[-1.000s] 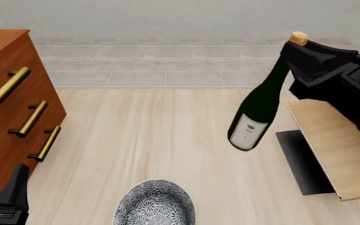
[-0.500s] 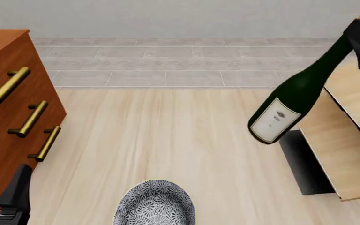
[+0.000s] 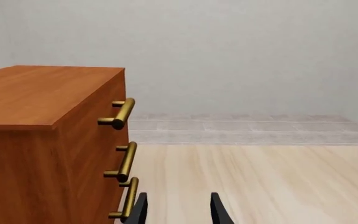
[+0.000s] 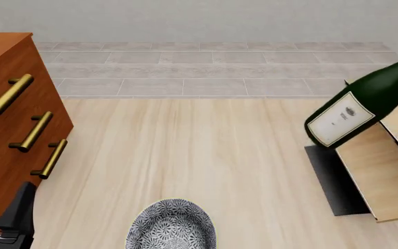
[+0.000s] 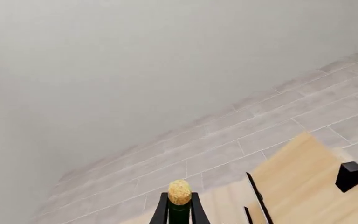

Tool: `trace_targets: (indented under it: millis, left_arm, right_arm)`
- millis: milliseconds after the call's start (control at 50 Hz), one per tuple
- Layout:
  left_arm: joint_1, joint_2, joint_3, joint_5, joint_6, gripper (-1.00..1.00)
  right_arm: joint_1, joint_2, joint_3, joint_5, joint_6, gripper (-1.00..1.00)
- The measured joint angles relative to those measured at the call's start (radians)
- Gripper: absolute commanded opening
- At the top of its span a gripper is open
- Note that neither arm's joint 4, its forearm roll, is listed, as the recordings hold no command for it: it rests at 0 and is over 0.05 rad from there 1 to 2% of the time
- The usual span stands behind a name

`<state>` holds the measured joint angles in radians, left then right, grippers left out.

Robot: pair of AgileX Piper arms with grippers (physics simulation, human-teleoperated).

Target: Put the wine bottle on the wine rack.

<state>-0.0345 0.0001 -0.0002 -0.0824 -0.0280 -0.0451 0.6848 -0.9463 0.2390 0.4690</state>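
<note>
The wine bottle (image 4: 344,116), dark green with a white label, hangs tilted at the right edge of the front view, its base over the wine rack's tan slanted panel (image 4: 375,168) and black base plate (image 4: 331,179). Its neck and my right gripper are out of that view. In the right wrist view my right gripper (image 5: 179,212) is shut on the bottle's neck just below the tan cork (image 5: 180,192), with a tan rack panel (image 5: 300,186) beyond. My left gripper (image 3: 179,212) is open and empty, low at the table's near left (image 4: 16,210).
A reddish-brown cabinet (image 4: 9,129) with brass handles stands at the left, close beside my left gripper; it also shows in the left wrist view (image 3: 48,140). A patterned grey bowl (image 4: 171,225) sits at the table's front middle. A small black block (image 5: 349,176) shows past the rack panel.
The bottle has moved right and up and tilted further over the rack. Its cork and my right gripper have left the front view. The left arm has not moved.
</note>
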Motion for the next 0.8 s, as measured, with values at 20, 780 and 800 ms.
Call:
trace_targets:
  millis: [20, 780, 800]
  left_arm:
    - [0.0, 0.0, 0.0, 0.0, 0.0, 1.0]
    - [-0.014, 0.0, 0.0, -0.009, 0.007, 1.0]
    - [-0.014, 0.0, 0.0, -0.008, 0.007, 1.0]
  right_arm:
    - [-0.008, 0.0, -0.005, 0.008, 0.003, -1.0]
    - [-0.254, 0.003, -0.198, 0.25, -0.021, -1.0]
    - [-0.261, 0.005, -0.205, 0.256, -0.023, -1.0]
